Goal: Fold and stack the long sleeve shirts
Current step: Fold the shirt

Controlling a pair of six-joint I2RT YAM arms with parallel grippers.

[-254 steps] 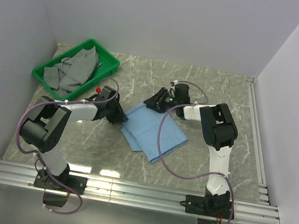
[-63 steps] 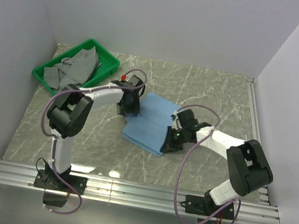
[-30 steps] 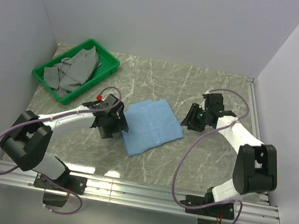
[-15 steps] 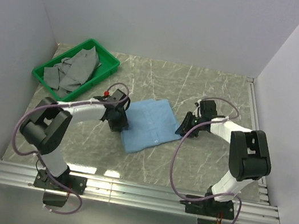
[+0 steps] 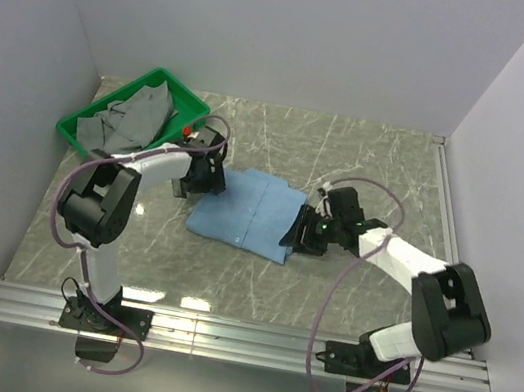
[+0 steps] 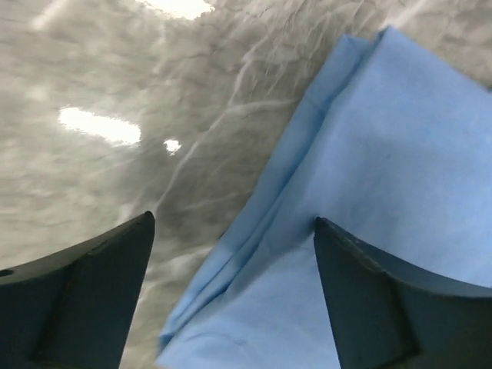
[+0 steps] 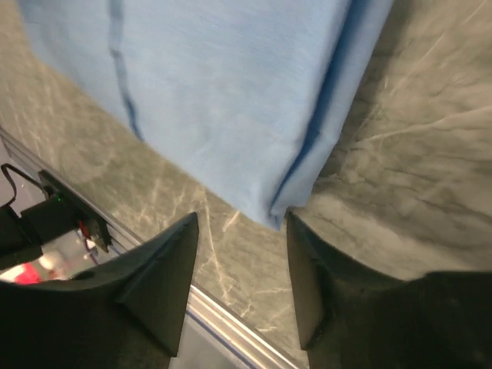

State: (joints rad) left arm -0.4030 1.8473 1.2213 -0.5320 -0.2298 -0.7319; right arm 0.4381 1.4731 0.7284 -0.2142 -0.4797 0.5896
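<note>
Light blue and folded flat, the long sleeve shirt (image 5: 243, 215) lies near the middle of the grey marble-patterned table (image 5: 379, 166), its button line running across the top layer. The left gripper (image 5: 200, 175) sits low at the shirt's left edge. From its wrist camera, the two dark fingers (image 6: 84, 300) stand wide apart, with the layered fold of the cloth running between them and nothing clamped. The right gripper (image 5: 304, 232) is down at the opposite, right edge of the shirt. Its wrist camera shows its fingers (image 7: 161, 284) parted about halfway, and a corner of the folded cloth pokes into the gap. That corner is close to one finger, but no pinch shows. At the back left a green plastic tray (image 5: 74, 138) holds a rumpled heap of grey garments (image 5: 134, 118), well apart from the blue shirt.
</note>
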